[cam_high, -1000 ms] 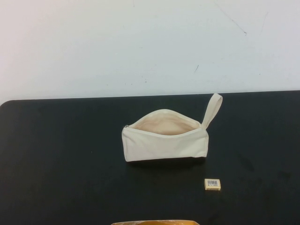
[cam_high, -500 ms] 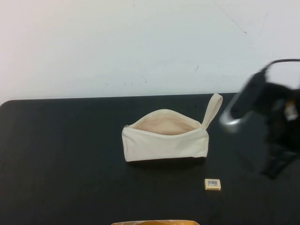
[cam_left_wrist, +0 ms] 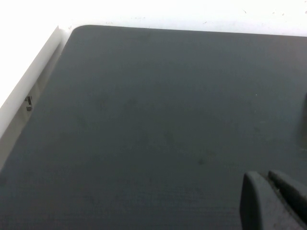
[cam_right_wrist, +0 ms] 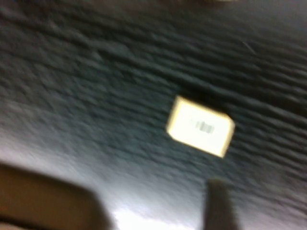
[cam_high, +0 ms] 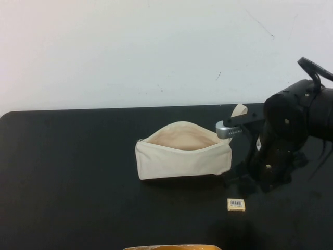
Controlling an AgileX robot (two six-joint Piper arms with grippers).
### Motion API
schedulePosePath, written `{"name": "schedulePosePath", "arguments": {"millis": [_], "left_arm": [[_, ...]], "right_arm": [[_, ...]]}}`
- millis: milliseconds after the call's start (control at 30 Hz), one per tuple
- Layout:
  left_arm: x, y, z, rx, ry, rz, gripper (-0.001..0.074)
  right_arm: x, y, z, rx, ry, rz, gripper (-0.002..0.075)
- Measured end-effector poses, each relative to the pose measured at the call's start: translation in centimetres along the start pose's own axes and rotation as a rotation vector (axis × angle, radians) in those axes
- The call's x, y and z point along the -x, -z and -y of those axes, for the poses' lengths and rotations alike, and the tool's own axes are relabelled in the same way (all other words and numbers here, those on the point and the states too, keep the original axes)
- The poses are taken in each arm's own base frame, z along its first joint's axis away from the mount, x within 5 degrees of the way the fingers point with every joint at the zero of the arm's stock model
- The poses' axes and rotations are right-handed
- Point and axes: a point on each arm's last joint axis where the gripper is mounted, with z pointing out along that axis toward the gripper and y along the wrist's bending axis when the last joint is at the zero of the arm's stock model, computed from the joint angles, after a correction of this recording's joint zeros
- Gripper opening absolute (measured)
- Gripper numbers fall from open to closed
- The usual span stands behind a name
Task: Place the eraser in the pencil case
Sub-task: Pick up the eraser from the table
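Hovering right gripper (cam_high: 244,179), grip unclear, just behind eraser (cam_high: 235,204); left gripper unseen.

A plain lab or test bench. A black worktop (cam_high: 67,172) with rounded corners fills the lower frame, set against a bare white wall (cam_high: 130,47) with a few scuffs across the upper frame. No furnishings or decoration show.

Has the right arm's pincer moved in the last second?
Yes. The right pincer came in from the right, now just right of the pencil case, above the eraser.
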Motion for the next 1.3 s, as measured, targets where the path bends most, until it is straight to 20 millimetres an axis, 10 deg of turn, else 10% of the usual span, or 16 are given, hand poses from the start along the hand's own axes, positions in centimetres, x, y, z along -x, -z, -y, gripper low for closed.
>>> {"name": "schedulePosePath", "arguments": {"millis": [133, 300, 1067, 1300], "left_arm": [[0.0, 0.0, 0.0, 0.0, 0.0, 0.0, -0.0001], [0.0, 0.0, 0.0, -0.002, 0.004, 0.0, -0.0001], [0.0, 0.0, 0.1, -0.01, 0.027, -0.001, -0.0001], [0.0, 0.0, 0.1, -0.01, 0.027, -0.001, -0.0001]], "right_arm": [[1.0, -1.3, -0.5, 0.065, -0.047, 0.062, 0.0534], [1.6, -2.3, -0.6, 0.072, -0.034, 0.108, 0.0571], [1.2, -7.0, -0.6, 0.041, -0.026, -0.028, 0.0467], [0.6, -6.7, -0.8, 0.054, -0.04, -0.097, 0.0304]]}}
